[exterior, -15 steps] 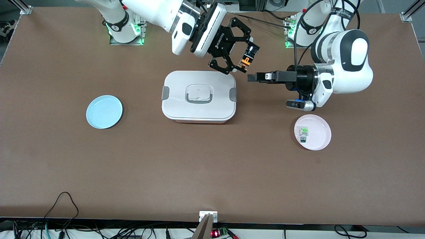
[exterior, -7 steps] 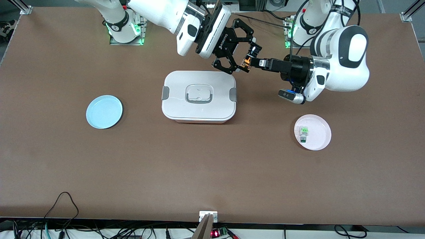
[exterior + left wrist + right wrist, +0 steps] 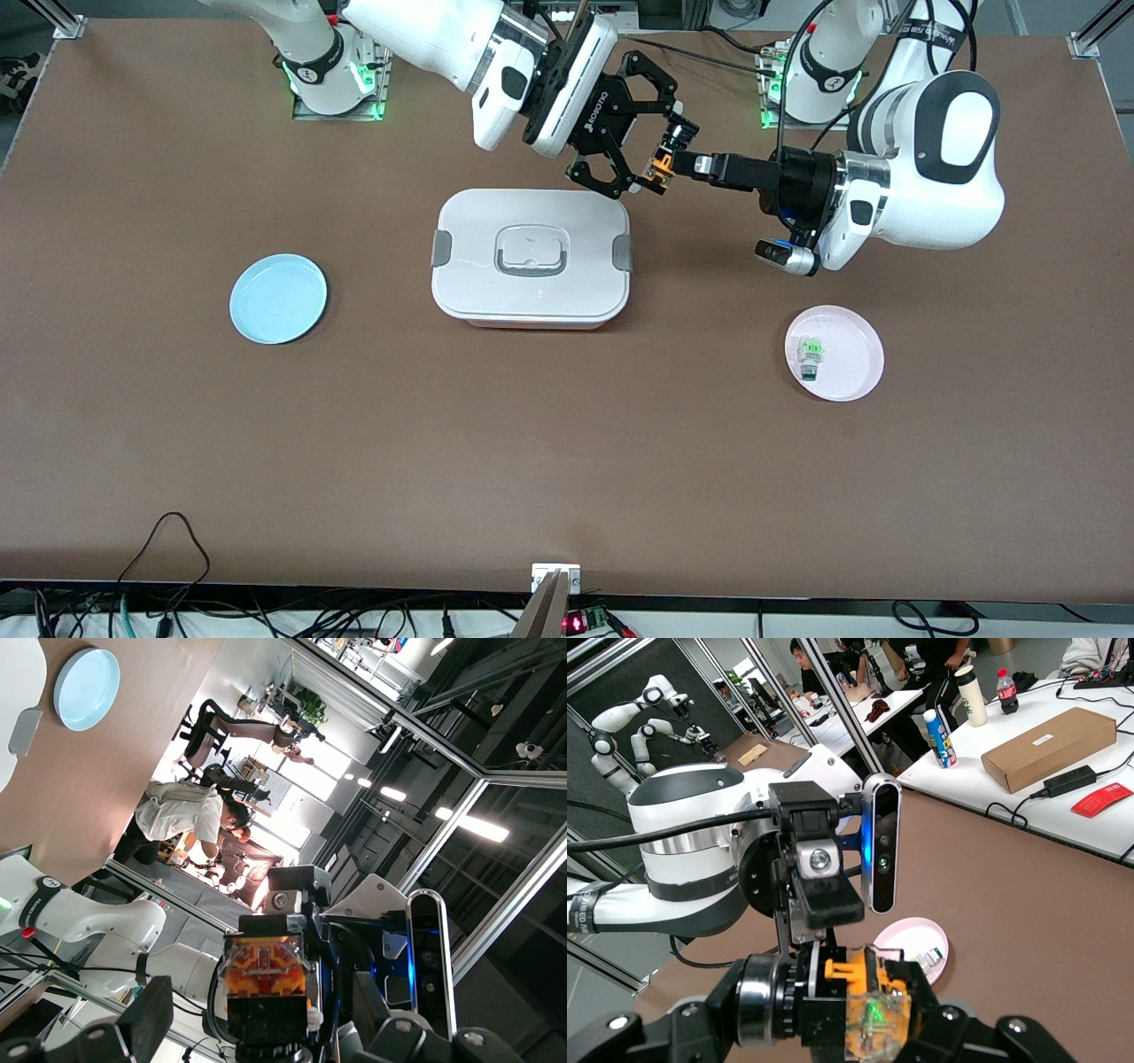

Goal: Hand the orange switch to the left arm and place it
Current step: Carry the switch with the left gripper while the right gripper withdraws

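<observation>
The orange switch [image 3: 663,162] hangs in the air over the table, just off the white box's [image 3: 530,257] corner toward the left arm's end. My right gripper [image 3: 663,158] is shut on it and holds it by both ends. My left gripper [image 3: 695,165] reaches in level from the left arm's end. In the left wrist view the switch [image 3: 266,979] sits between the left gripper's [image 3: 266,1036] open fingers, with a gap between one black pad [image 3: 146,1028] and the switch. In the right wrist view one left finger [image 3: 824,895] lies close along the switch.
A blue plate [image 3: 278,298] lies toward the right arm's end. A pink plate [image 3: 850,354] toward the left arm's end, nearer the camera, holds a green-and-white switch [image 3: 809,354]. The box stands mid-table, below both grippers.
The left gripper has turned slightly and moved in around the switch. The right gripper has carried the switch slightly toward the left arm's end. Over the last half second little has moved.
</observation>
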### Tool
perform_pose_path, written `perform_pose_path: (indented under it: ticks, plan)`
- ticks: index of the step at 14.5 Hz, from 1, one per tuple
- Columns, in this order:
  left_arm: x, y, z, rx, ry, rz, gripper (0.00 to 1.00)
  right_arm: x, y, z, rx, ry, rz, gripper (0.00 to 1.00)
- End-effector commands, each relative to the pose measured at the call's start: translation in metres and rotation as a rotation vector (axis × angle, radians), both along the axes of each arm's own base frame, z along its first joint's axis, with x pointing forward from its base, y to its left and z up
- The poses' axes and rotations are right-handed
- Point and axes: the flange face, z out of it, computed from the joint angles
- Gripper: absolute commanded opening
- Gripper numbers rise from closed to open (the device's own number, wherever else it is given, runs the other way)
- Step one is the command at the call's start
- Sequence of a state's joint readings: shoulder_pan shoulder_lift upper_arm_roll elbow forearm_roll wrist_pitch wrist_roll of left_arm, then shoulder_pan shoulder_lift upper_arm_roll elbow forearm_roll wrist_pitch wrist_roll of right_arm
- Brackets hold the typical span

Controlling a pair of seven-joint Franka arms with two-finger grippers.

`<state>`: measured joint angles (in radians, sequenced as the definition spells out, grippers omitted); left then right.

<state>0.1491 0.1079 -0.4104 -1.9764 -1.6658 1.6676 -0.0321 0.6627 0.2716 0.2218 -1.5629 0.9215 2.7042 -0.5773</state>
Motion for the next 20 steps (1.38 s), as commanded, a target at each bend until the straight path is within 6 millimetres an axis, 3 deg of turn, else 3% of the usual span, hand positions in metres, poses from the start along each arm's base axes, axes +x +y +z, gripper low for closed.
perform_pose_path:
  ticks: [1, 3, 4, 10, 11, 12, 13, 18, 20]
  plan:
    - [0.003, -0.005, 0.005, 0.017, -0.028, -0.008, 0.62, -0.001, 0.001, 0.005, 0.023, 0.004, -0.016, 0.09]
    - [0.004, -0.005, 0.003, 0.015, -0.023, -0.009, 0.28, -0.002, 0.002, 0.008, 0.027, 0.001, -0.015, 0.09]
    - [0.004, -0.005, 0.002, 0.015, -0.022, -0.009, 0.21, -0.001, 0.001, 0.008, 0.027, 0.001, -0.017, 0.09]
    - [0.005, -0.002, 0.002, 0.012, -0.018, -0.008, 0.17, -0.001, 0.001, 0.009, 0.028, -0.002, -0.016, 0.09]
    - [0.005, -0.002, 0.002, 0.013, -0.022, -0.009, 0.17, 0.000, 0.001, 0.015, 0.035, -0.008, -0.017, 0.16]
    - [0.006, -0.001, 0.002, 0.013, -0.022, -0.006, 0.16, 0.000, 0.001, 0.017, 0.045, 0.008, -0.027, 0.81]
    - [0.006, 0.000, 0.003, 0.013, -0.023, -0.004, 0.16, -0.001, 0.001, 0.019, 0.057, 0.045, -0.046, 1.00]
    - [0.009, 0.004, 0.008, 0.011, -0.032, 0.001, 0.16, 0.002, -0.001, 0.026, 0.066, 0.047, -0.057, 1.00]
    - [0.012, 0.008, 0.009, 0.031, -0.048, -0.004, 0.16, 0.014, -0.012, 0.024, 0.057, 0.045, -0.068, 1.00]
